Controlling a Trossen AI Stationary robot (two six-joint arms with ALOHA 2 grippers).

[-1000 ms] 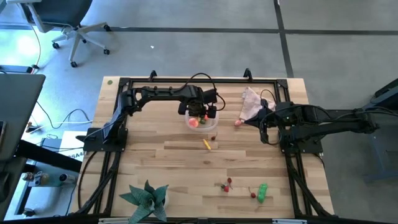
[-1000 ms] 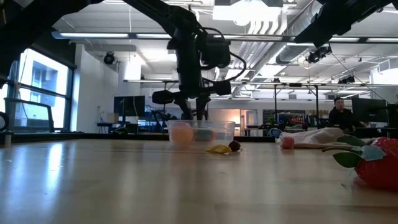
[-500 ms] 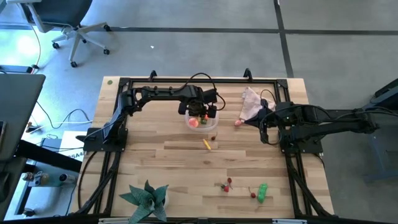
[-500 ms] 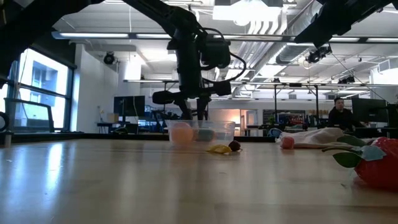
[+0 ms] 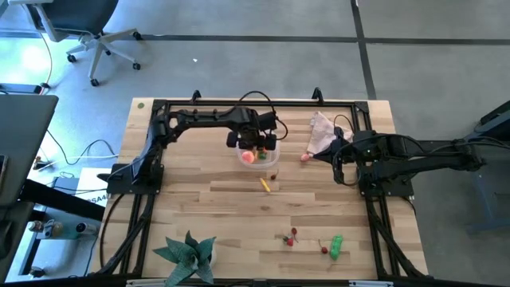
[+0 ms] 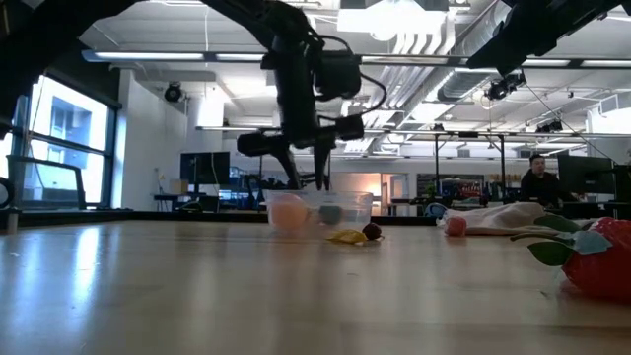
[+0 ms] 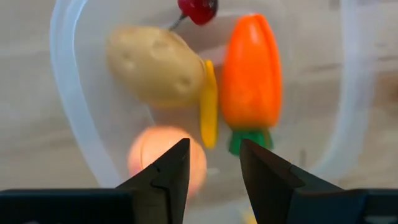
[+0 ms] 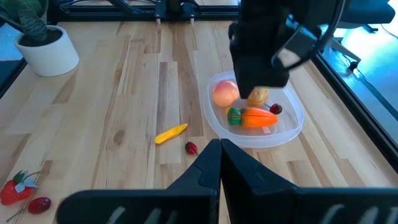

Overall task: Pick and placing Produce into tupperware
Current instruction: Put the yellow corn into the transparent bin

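left gripper [image 7: 212, 168]: hovers right above the tupperware [image 5: 259, 157] near the middle of the desk's far edge; fingers a narrow gap apart, nothing between them.
right gripper [image 8: 220, 163]: parked by the desk's right edge, fingers pressed together, empty.
tupperware contents: tan potato [image 7: 155, 62], orange carrot [image 7: 250, 71], yellow stick [image 7: 209, 102], a cherry [image 7: 198, 7], a pink-orange round piece [image 7: 166, 158].
still on the desk: yellow piece [image 5: 264, 185] and a dark red cherry [image 8: 191, 148] just outside the tupperware; strawberry [image 5: 290, 236], green pepper [image 5: 336, 246] and another cherry [image 5: 323, 249] toward the near right corner; one pink piece [image 5: 305, 158] beside the cloth [image 5: 323, 131].
risk 1: fingertips sit low over the tub. A sideways exit could clip the wall and drag or tip the light container; lift straight up first.
risk 2: the tub looks crowded, so later drops may bounce off the carrot or potato and roll out.
view gap: only the wrist views separate the pieces inside; the low view shows just blurred colour through the wall. Right wrist view shows the cherry by the tub, which the high view barely resolves.
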